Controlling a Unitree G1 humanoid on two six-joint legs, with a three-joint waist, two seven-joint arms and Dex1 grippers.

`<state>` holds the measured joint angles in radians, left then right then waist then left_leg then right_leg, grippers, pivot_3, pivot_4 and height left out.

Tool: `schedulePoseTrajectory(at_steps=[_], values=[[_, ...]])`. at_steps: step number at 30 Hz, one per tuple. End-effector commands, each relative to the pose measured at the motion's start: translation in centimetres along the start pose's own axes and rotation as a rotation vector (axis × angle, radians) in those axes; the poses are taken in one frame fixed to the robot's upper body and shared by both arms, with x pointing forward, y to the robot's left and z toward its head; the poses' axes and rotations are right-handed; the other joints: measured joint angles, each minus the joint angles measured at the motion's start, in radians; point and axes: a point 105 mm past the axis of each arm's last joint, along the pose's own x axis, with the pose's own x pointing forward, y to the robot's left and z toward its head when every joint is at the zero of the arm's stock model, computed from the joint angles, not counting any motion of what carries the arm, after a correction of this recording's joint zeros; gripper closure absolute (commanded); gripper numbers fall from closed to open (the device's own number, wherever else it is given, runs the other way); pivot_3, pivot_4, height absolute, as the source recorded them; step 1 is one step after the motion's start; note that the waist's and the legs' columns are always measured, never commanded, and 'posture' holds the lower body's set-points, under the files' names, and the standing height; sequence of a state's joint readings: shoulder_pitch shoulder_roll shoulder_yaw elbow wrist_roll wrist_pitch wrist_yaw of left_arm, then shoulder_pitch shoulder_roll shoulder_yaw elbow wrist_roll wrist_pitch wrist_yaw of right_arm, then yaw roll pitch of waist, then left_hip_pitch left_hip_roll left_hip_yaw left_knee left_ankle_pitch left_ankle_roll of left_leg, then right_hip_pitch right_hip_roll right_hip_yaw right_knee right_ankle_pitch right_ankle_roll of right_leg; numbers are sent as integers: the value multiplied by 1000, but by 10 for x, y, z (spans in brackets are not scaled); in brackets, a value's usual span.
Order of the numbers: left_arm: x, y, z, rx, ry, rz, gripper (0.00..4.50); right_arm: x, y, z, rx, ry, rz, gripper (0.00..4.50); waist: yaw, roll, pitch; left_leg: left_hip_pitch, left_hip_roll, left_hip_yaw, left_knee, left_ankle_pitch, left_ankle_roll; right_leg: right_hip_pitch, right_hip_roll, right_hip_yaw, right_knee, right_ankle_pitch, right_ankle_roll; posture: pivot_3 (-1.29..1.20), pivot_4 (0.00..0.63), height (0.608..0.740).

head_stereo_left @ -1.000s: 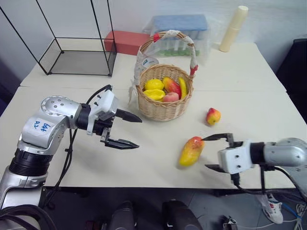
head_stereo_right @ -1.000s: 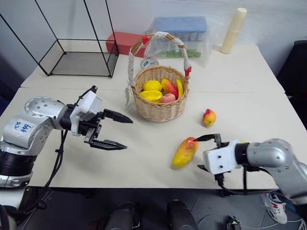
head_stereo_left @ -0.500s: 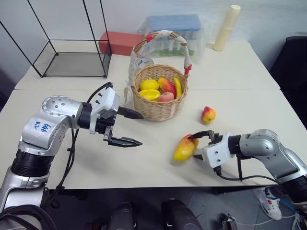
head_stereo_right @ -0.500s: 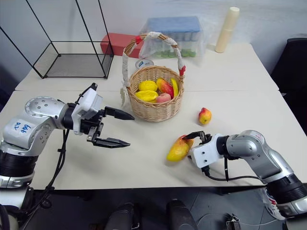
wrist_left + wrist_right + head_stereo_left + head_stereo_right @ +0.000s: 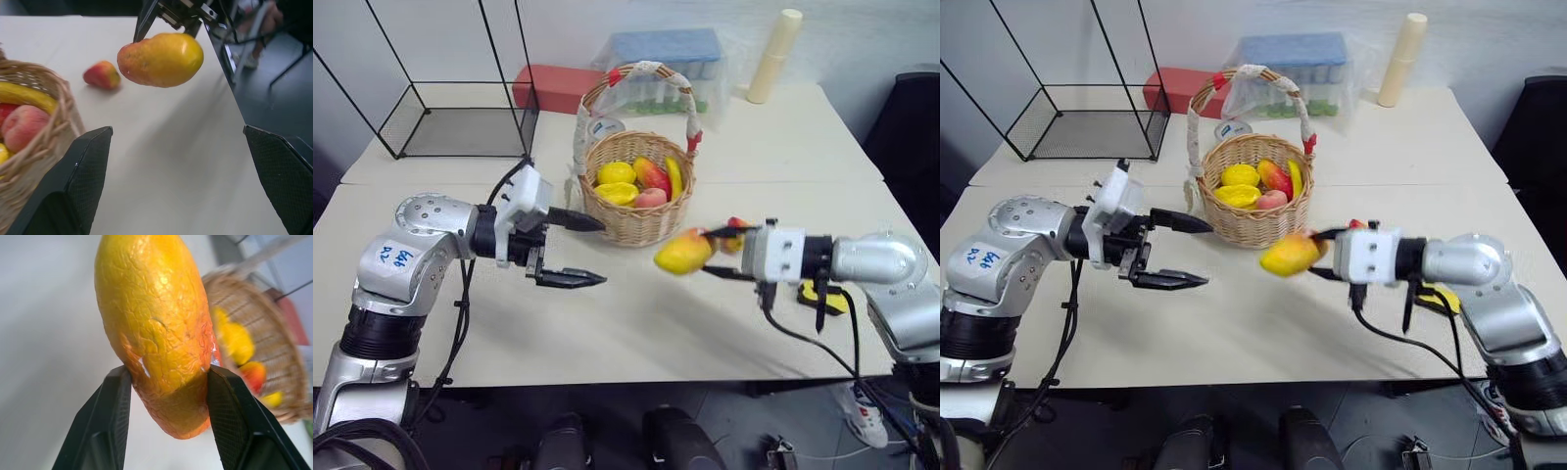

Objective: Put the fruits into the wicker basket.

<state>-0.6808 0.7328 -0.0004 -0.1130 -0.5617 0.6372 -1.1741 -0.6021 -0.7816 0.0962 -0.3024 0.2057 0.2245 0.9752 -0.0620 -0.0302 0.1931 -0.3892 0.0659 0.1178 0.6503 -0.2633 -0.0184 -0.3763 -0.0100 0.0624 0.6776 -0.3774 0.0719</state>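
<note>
**Mango gripped above the table beside the basket**

While the left gripper point(image 5: 576, 250) hangs with its two black fingers spread wide and nothing between them, the right gripper point(image 5: 710, 253) is clamped on the long yellow-orange mango with a red tip point(image 5: 682, 252), pinching its red end. The mango is off the pale tabletop point(image 5: 636, 323), jutting out past the right fingertips toward the left gripper. The round tan wicker basket with a white-wrapped arched handle point(image 5: 641, 220) stands just beyond both grippers, near the left one's upper finger. Yellow lemons point(image 5: 616, 173), a banana point(image 5: 674, 176) and a pink peach point(image 5: 651, 197) lie in it. A small red-yellow apple point(image 5: 101, 75) rests on the table, close behind the right gripper.
</note>
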Motion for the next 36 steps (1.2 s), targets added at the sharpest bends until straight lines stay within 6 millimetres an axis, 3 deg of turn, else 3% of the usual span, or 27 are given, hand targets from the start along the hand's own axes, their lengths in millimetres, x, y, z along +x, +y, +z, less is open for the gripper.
schedulePoseTrajectory(at_steps=[1, 6, 7, 10, 13, 18, 21, 26, 30, 36], values=[[-6, 4, 15, 26, -46, 33, 0, 18, -27, 3, 3, 25, -91, 2629, 0, 0, 0, 0, 0, 0, 0, 0, 0, 0, 0, 0, 0, 0, 0, 0, 150, 740], [-4, 4, 17, 33, -52, 36, 0, 57, -58, -16, 13, 90, -164, 2629, 1, 0, 0, -1, 0, 0, -1, 0, 0, -2, -1, -1, 0, -1, -2, 0, 150, 740], [-3, 4, 17, 37, -54, 41, 0, 64, -59, -22, 13, 112, -158, 1947, 0, 0, 0, -1, -1, 1, -1, 0, 0, -2, -1, 0, 0, -1, -2, 0, 150, 740], [-4, 4, 19, 40, -61, 55, 0, 72, -62, -30, 1, 138, -147, 1075, 4, 0, 0, -2, -1, 0, -1, 0, 0, -4, -1, -1, 1, -1, -2, 0, 150, 740], [-7, 3, 20, 31, -74, 71, 0, 63, -70, -13, 20, 85, -173, 91, 3, 0, 0, -4, -1, 0, -1, -1, 0, -5, -2, -1, 1, -1, -2, 0, 150, 740], [-7, 0, 20, 27, -78, 78, 0, 17, -65, -3, 171, 48, -226, 41, 6, 0, 0, -11, 0, -1, 0, 0, -1, -13, -1, -1, 5, -1, -2, 0, 150, 740], [-6, 0, 21, 24, -85, 83, 0, -22, -61, -16, 290, 112, -335, 41, 13, 0, 0, -15, 0, -3, 2, 0, -1, -15, -2, -3, 6, -1, -2, 0, 150, 740], [-1, 0, 22, 24, -101, 70, 0, -79, -50, -57, 540, 242, -583, 41, 9, 0, 0, -15, -1, -2, 3, 1, -1, -15, -1, -2, 7, -1, -2, 0, 150, 740], [6, 2, 27, 34, -123, 59, 0, -83, -25, -81, 667, 287, -647, 41, 3, 0, 0, -14, 0, -1, 2, 2, -2, -16, 1, 0, 7, -1, -2, 0, 150, 740], [15, 2, 32, 60, -133, 24, 0, -56, -12, -102, 829, 270, -760, 41, -2, 0, 0, -14, 0, 1, 1, 4, -4, -18, 2, 2, 10, -1, -2, 0, 150, 740]])
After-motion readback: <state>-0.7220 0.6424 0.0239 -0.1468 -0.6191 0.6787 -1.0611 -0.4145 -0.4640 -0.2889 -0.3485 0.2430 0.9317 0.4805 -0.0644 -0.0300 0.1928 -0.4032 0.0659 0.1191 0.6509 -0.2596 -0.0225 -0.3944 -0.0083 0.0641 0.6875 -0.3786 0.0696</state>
